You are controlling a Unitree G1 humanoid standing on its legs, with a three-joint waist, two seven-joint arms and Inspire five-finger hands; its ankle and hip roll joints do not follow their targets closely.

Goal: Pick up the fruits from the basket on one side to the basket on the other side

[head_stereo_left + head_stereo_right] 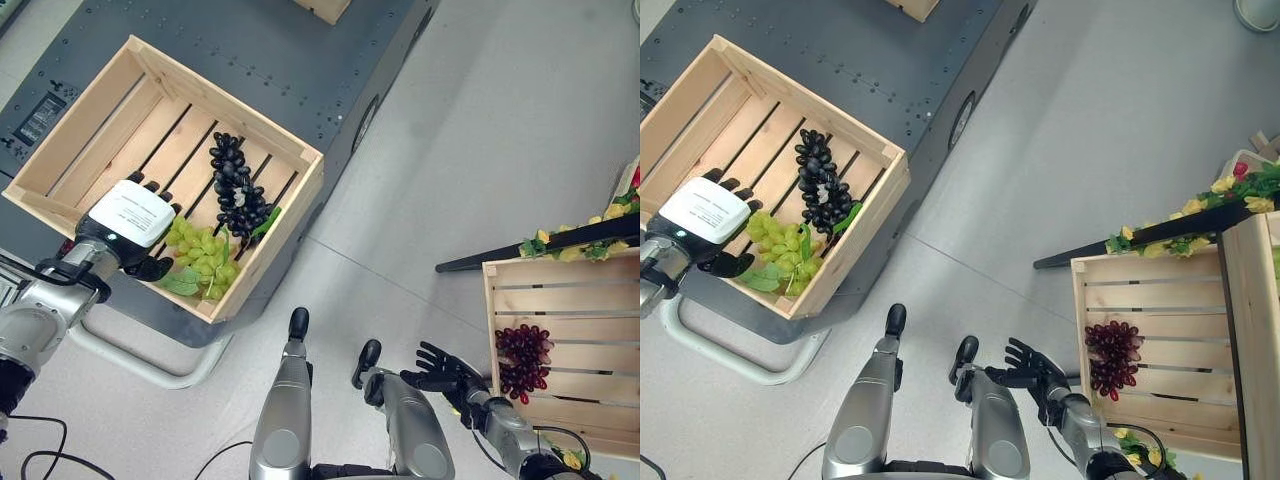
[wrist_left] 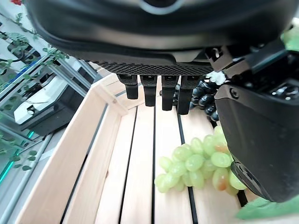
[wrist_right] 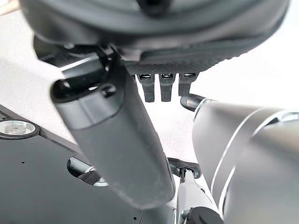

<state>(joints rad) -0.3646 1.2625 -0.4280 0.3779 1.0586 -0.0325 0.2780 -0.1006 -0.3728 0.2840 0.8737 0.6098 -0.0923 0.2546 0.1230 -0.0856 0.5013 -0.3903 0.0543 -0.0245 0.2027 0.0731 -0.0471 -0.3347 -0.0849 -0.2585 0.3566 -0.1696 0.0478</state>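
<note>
The left hand [image 1: 130, 225], fingers straight and holding nothing, hovers just left of the soft, knobbly green grape bunch [image 1: 203, 258] in the left slatted wooden crate [image 1: 80, 110], probably best cupped whole, not pinched.

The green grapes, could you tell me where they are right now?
In the robot's left-side crate, near corner, beside the black grapes, under the open left hand.

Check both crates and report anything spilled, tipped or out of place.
Nothing stands out. The black grapes and green grapes lie inside the left crate, the red grapes inside the right crate. No fruit is on the floor. The left hand hovers open over the green grapes; the right hand hangs open beside the right crate.
</note>
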